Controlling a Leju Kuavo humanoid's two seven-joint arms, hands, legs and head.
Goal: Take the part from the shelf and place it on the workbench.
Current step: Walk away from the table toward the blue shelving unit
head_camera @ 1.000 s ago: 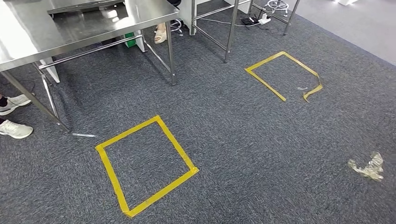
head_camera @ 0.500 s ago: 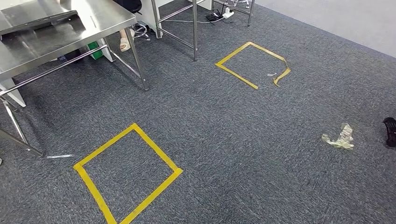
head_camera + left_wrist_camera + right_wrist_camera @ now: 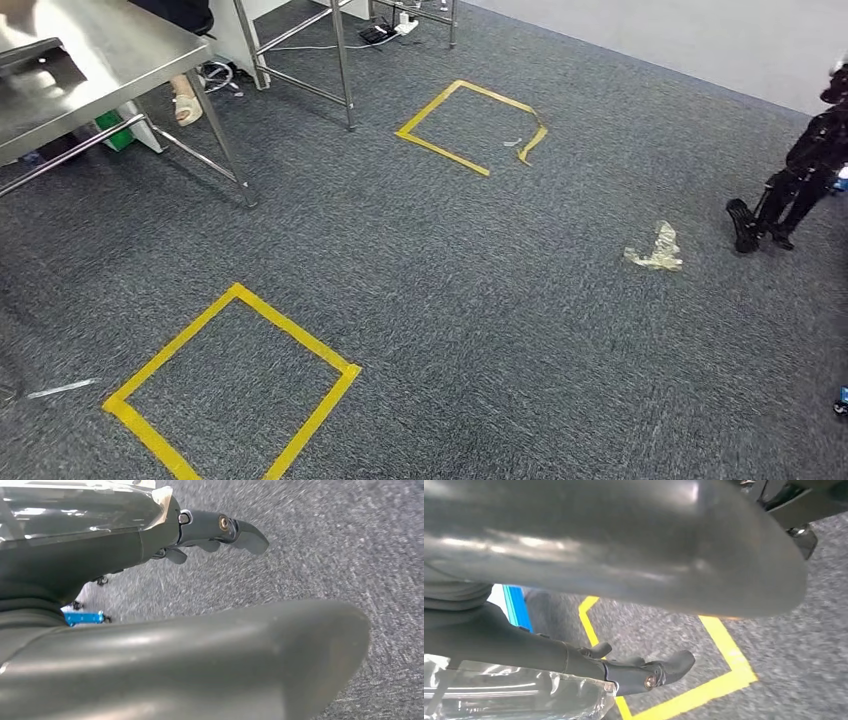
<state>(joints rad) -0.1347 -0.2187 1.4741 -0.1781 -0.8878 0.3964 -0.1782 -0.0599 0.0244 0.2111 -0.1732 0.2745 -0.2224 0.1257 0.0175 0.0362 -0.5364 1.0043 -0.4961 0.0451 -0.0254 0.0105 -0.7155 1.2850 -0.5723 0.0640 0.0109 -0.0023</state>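
Judging from how things lie, the task is at its very start: the head view looks down on grey carpet with the near yellow tape square and the far yellow tape square well apart, and no part is held or set down anywhere. The shiny stainless-steel workbench stands at the far left, its top bare where it can be seen apart from a dark flat shape at its edge, too cut off to name. A crumpled scrap of clear plastic lies on the floor, and a small black humanoid robot stands near the right edge. In the wrist views the left hand and the right hand hang over the carpet with dark fingers loosely extended and nothing between them, so both read as empty and apart. The part lies outside what can be seen, so reaching the shelf, grasping the part, carrying it over and setting it on the workbench all remain to be done
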